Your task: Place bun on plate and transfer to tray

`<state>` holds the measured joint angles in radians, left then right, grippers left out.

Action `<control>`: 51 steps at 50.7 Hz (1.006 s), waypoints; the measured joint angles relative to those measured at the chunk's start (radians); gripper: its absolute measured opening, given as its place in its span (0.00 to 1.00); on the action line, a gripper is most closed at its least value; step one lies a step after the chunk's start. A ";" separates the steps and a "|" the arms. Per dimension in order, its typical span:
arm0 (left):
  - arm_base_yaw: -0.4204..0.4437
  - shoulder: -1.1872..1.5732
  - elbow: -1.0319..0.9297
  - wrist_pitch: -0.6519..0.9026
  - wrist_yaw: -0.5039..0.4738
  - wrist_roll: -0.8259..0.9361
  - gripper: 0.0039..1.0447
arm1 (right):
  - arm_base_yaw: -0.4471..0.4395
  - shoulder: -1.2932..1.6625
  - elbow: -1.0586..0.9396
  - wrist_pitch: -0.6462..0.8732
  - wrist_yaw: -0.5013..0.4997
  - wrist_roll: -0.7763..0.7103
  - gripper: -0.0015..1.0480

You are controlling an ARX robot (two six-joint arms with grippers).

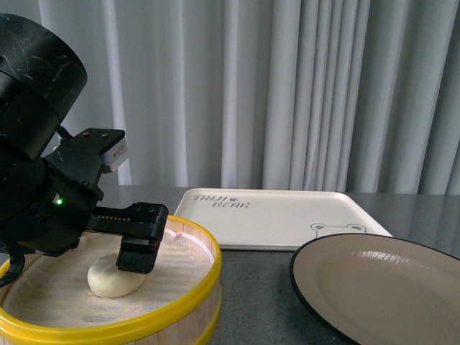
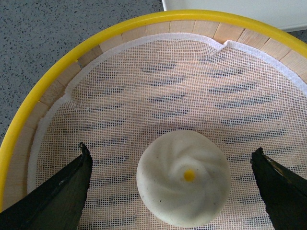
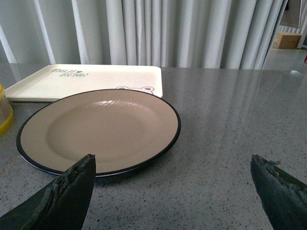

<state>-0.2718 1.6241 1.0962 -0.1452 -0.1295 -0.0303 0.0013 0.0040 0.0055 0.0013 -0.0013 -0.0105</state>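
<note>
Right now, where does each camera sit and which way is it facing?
Front view: on the body, facing forward across steamer basket, tray and plate; the left hand shows, at the bun.
Left wrist view: above the basket, looking down at the bun between open fingers.
Right wrist view: low over the table, facing plate and tray; right hand open.
Front and left wrist share bun and basket.

The tray (image 1: 287, 218) lies beyond the left gripper (image 1: 135, 260) and to its right. Grey lettering (image 1: 231, 201) on the end nearer that claw reads "TAILI BEAR", in two lines. A small bear face (image 1: 341, 228) is printed at the farther end.
</note>
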 joint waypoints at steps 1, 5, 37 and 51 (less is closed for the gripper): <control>0.000 0.002 0.000 0.000 -0.004 0.000 0.94 | 0.000 0.000 0.000 0.000 0.000 0.000 0.92; 0.000 0.009 0.000 0.000 -0.003 0.000 0.94 | 0.000 0.000 0.000 0.000 0.000 0.000 0.92; -0.020 0.037 -0.002 0.031 0.005 -0.008 0.48 | 0.000 0.000 0.000 0.000 0.000 0.000 0.92; -0.018 -0.007 0.004 0.074 0.060 -0.004 0.11 | 0.000 0.000 0.000 0.000 0.000 0.000 0.92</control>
<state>-0.2897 1.6173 1.1004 -0.0708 -0.0696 -0.0341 0.0013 0.0040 0.0055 0.0013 -0.0013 -0.0105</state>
